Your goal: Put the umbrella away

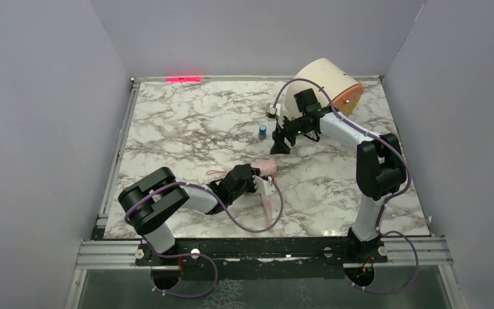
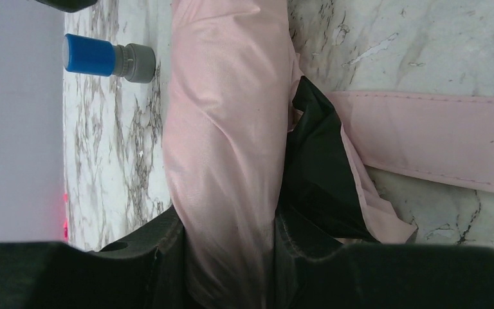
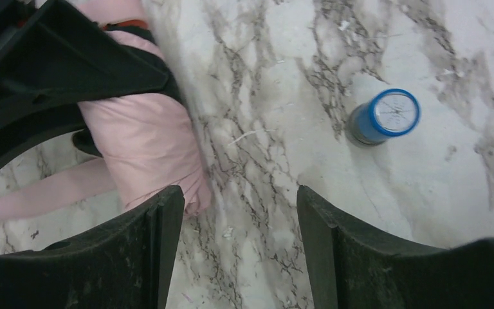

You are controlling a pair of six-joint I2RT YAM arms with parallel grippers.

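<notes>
Table (image 1: 186,122): marble top that carries everything here; my two arms reach in from its near edge.
Drum (image 1: 325,77): cream cylinder with an orange face, lying at the far right corner, well apart from the umbrella.
Umbrella (image 2: 225,148): lies near the middle of the table, a little toward the near edge. Its pink canopy is gathered into a roll, and a fold of black lining shows beside it.
Progress: I judge this an early-to-middle stage. The canopy is bundled, but the roll is not bound and rests on the marble, not stowed. Fastening and putting it away are left to do.
Left end effector (image 2: 228,238): clenched around the rolled canopy, with one finger pressing each side of the fabric.
Right end effector (image 3: 238,206): released and holding nothing. Its jaws stand apart over bare marble, just beside the umbrella's end, with the bottle on the other side.
Strap (image 2: 437,138): long pink band, unfastened, lying flat on the table beside the roll.
Bottle (image 3: 386,116): small, blue-capped, upright, near the umbrella but apart from it.
</notes>
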